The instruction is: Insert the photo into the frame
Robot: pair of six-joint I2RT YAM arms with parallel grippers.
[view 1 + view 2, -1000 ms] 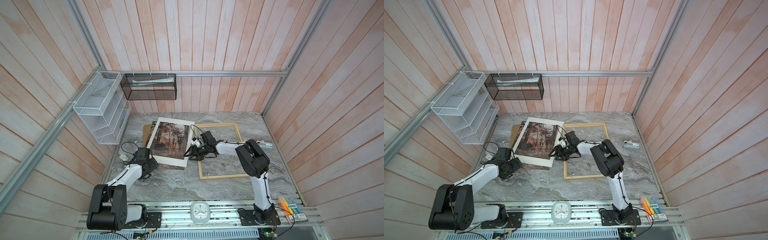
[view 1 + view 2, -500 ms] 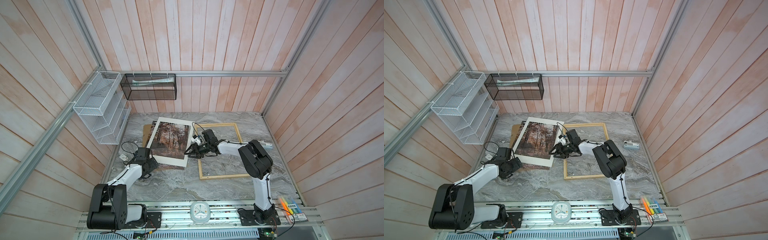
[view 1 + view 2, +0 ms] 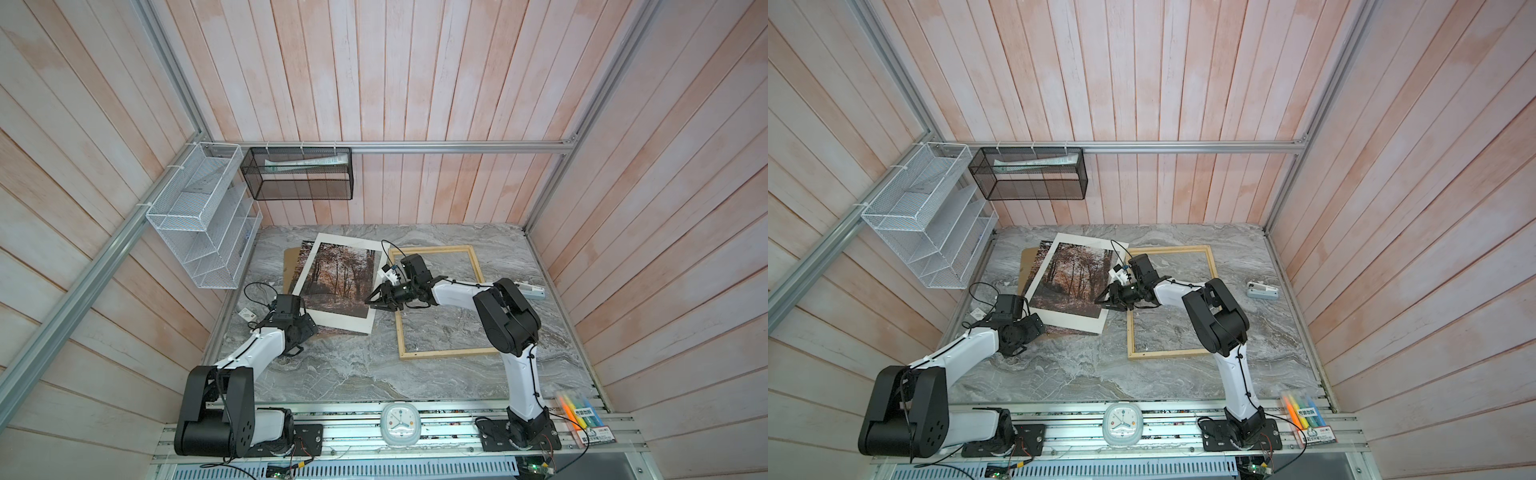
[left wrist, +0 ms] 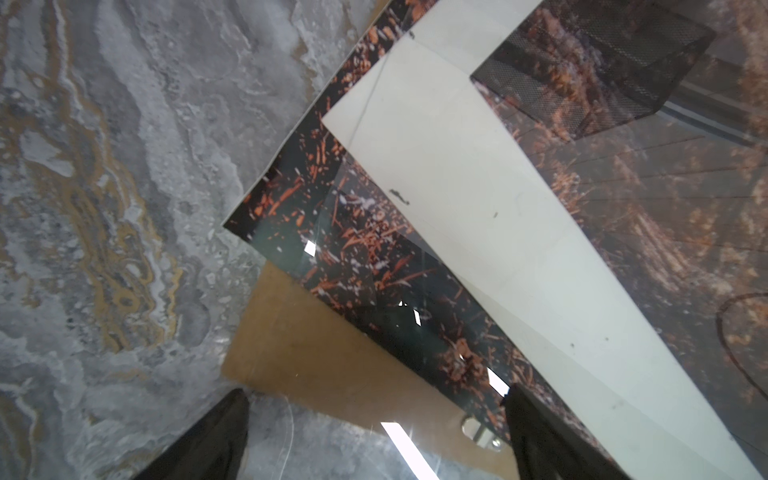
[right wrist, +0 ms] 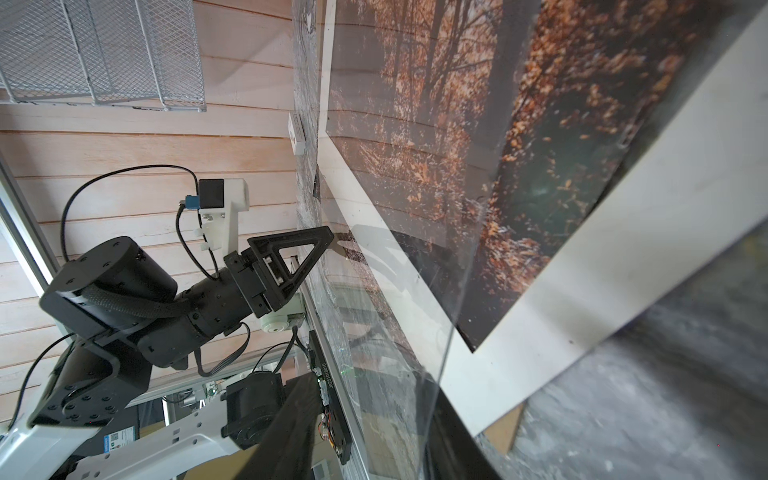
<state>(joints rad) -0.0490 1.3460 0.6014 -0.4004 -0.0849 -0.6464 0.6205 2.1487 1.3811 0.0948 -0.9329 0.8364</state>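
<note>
The clear sheet [image 5: 395,291] covering the autumn-forest paper photo [image 3: 337,275] is glossy and mirror-smooth. The white windowed mat [image 4: 457,187] and plain brown backing board [image 4: 316,353] look matt; the thin rectangular frame [image 3: 432,248] is pale bare wood. My left gripper [image 4: 376,390] has matt black fingers [image 4: 208,440].

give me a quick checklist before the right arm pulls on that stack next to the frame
1. Opening of the frame bare: ok.
2. Is the photo free of the white mat: not ok, the mat lies on it.
3. Is the right pincer at the mat's edge nearest the frame: ok.
4. Whether it grips a layer, and which: cannot tell.
5. Is the left pincer open and holding nothing: ok.
</note>
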